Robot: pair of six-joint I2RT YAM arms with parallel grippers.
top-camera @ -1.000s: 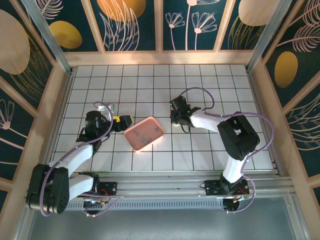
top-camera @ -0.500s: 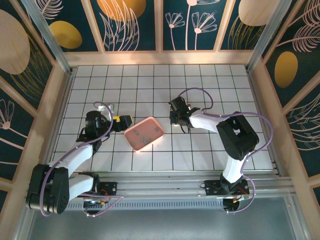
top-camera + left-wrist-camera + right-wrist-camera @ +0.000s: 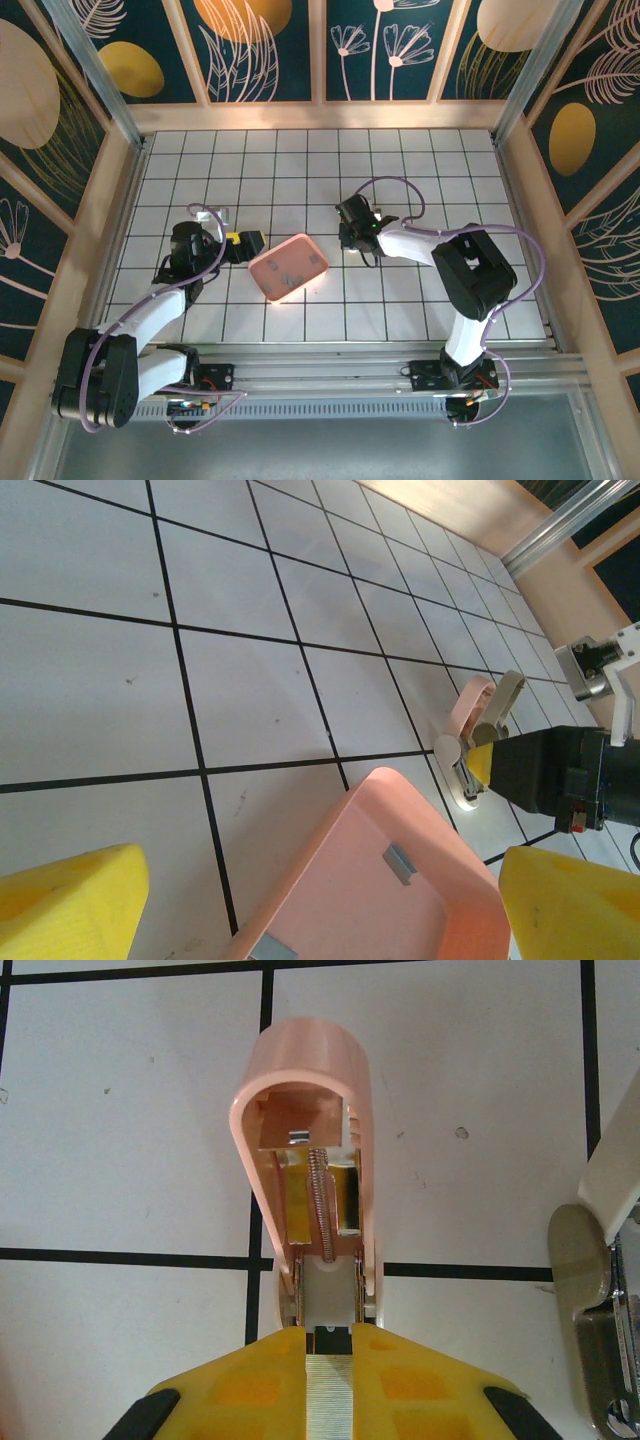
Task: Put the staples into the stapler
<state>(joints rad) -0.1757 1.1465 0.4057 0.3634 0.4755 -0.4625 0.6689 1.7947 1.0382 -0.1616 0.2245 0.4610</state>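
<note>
The stapler [image 3: 305, 1110] lies open on the white tiles, its pink lid folded back with the spring and empty channel [image 3: 328, 1295] showing. My right gripper [image 3: 328, 1335] sits right at the channel's near end, shut on a silvery strip of staples [image 3: 328, 1395] held between its yellow fingers. In the left wrist view the stapler [image 3: 468, 730] lies beyond the tray with the right gripper against it. More staples [image 3: 399, 863] lie loose in the pink tray [image 3: 400, 785]. My left gripper [image 3: 320, 910] hangs open over the tray's near corner, and it shows left of the tray [image 3: 247, 243].
A beige and grey metal-edged piece [image 3: 590, 1280] lies just right of the stapler. The pink tray [image 3: 262, 270] sits between the two arms in the top external view. White tiled floor stretches beyond it, bounded by wooden walls.
My right gripper has stayed still along with the staple strip. The left arm and the tray have not moved.
</note>
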